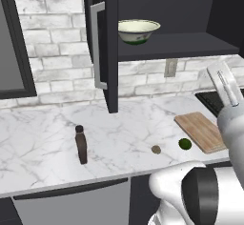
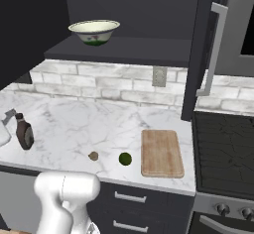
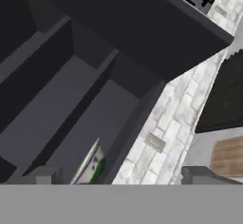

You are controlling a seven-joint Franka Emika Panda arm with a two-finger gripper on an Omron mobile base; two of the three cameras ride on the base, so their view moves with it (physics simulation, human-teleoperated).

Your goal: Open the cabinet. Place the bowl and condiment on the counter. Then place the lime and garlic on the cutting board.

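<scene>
The black cabinet (image 1: 171, 9) stands open, its left door (image 1: 101, 47) swung out over the counter. On its dark shelf sits the cream bowl (image 1: 138, 31) (image 2: 94, 31); its rim (image 3: 90, 167) shows low in the hand view. The brown condiment bottle (image 1: 81, 145) (image 2: 24, 133) stands upright on the marble counter (image 1: 43, 133). The tan garlic (image 1: 156, 149) (image 2: 93, 155) and green lime (image 1: 185, 144) (image 2: 125, 158) lie on the marble left of the wooden cutting board (image 1: 202, 131) (image 2: 160, 152). My gripper (image 1: 219, 75) (image 3: 122, 175) hangs open and empty in front of the counter.
A black stove (image 2: 223, 148) adjoins the counter's right end, just beyond the board. The right cabinet door (image 2: 209, 44) hangs open above it. A dark-framed window (image 1: 12, 52) is at the far left. A wall outlet (image 1: 170, 67) sits under the shelf.
</scene>
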